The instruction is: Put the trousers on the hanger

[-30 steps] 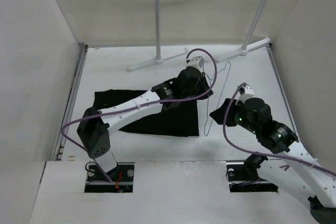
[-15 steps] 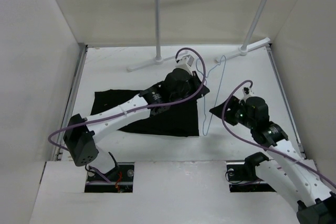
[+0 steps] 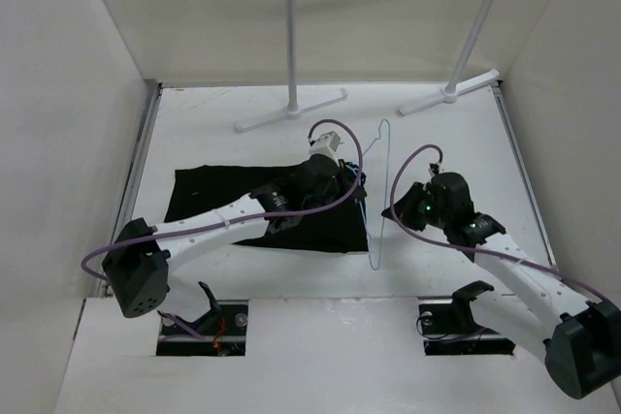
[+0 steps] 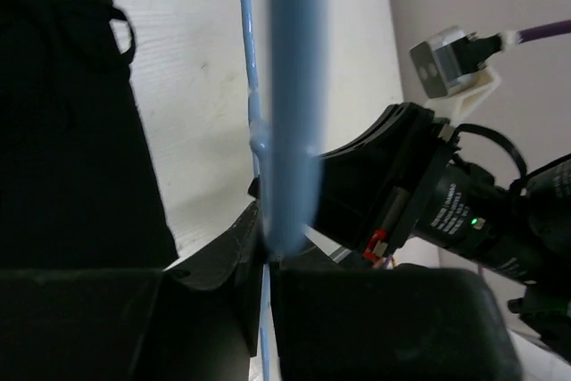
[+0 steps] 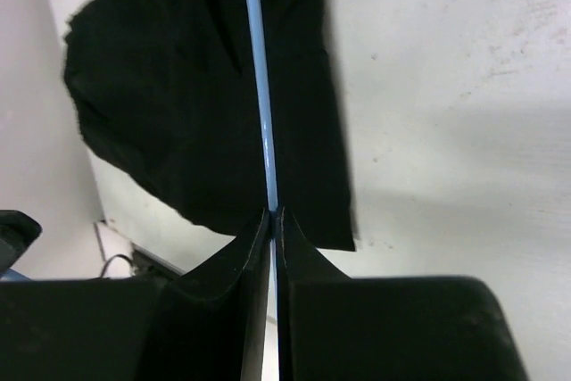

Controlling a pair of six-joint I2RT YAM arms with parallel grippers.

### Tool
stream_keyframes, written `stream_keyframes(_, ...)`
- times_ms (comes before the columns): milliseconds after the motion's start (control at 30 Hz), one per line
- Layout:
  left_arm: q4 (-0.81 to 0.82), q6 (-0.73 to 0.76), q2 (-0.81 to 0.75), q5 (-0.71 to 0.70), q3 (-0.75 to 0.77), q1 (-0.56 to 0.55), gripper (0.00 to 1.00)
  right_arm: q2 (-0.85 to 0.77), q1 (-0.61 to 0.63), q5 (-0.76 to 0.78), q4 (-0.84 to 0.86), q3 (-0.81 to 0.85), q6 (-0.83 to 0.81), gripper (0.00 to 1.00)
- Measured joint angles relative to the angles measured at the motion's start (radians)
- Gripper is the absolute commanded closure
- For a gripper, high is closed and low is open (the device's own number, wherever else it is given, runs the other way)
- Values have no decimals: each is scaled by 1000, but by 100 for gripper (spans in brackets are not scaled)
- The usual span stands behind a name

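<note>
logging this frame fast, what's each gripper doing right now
left gripper: closed on the hanger
right gripper: closed on the hanger as well

White tubular rack [image 3: 292, 36] parked at the far end of the white surface [image 3: 194, 133], two posts, crossbar up top, feet flat. Plain beige walls [image 3: 58, 94] around.

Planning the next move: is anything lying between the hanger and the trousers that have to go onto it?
Nothing visible does. The hanger, pinched by both the left hand and the right hand, sits right beside the right edge of the trousers. Only the left arm reaches across the cloth.
</note>
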Motion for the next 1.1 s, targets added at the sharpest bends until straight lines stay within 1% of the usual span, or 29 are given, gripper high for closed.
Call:
stream_keyframes(67, 4, -11, -3, -11, -38, -3, 99, 32, 14, 18, -5, 0, -8, 87)
stream_keyframes(100, 7, -15, -3, -21, -59, -6, 100, 49, 22, 29, -10, 0, -13, 83)
stream_keyframes(200, 17, -29, -3, -49, -123, -27, 100, 84, 47, 64, -24, 0, -23, 57)
stream_keyframes(233, 20, -33, -3, -56, -146, -37, 100, 88, 52, 76, -26, 0, -27, 52)
stream_keyframes(300, 35, -38, -2, -72, -187, -53, 100, 85, 53, 94, -32, 0, -36, 47)
stream_keyframes(333, 40, -41, -1, -77, -200, -59, 100, 83, 53, 101, -35, 1, -41, 48)
stream_keyframes(367, 48, -43, 1, -81, -210, -63, 100, 77, 53, 110, -41, 2, -47, 54)
stream_keyframes(467, 90, -50, 8, -100, -226, -69, 100, 66, 57, 122, -53, 10, -65, 67)
stream_keyframes(500, 103, -51, 9, -105, -230, -71, 100, 67, 64, 124, -52, 16, -71, 68)
stream_keyframes(533, 121, -52, 10, -111, -235, -72, 100, 74, 75, 124, -48, 24, -74, 67)
stream_keyframes(600, 148, -55, 12, -124, -244, -74, 100, 112, 105, 124, -24, 45, -86, 63)
stream_keyframes(667, 173, -56, 23, -141, -246, -79, 100, 182, 124, 121, 19, 64, -101, 54)
stream_keyframes(700, 186, -58, 32, -150, -246, -80, 100, 224, 129, 119, 40, 72, -109, 53)
stream_keyframes(900, 232, -63, 93, -179, -246, -92, 100, 444, 129, 117, 153, 112, -156, 52)
stream_keyframes(1100, 243, -67, 99, -201, -248, -97, 100, 546, 125, 113, 246, 153, -178, 42)
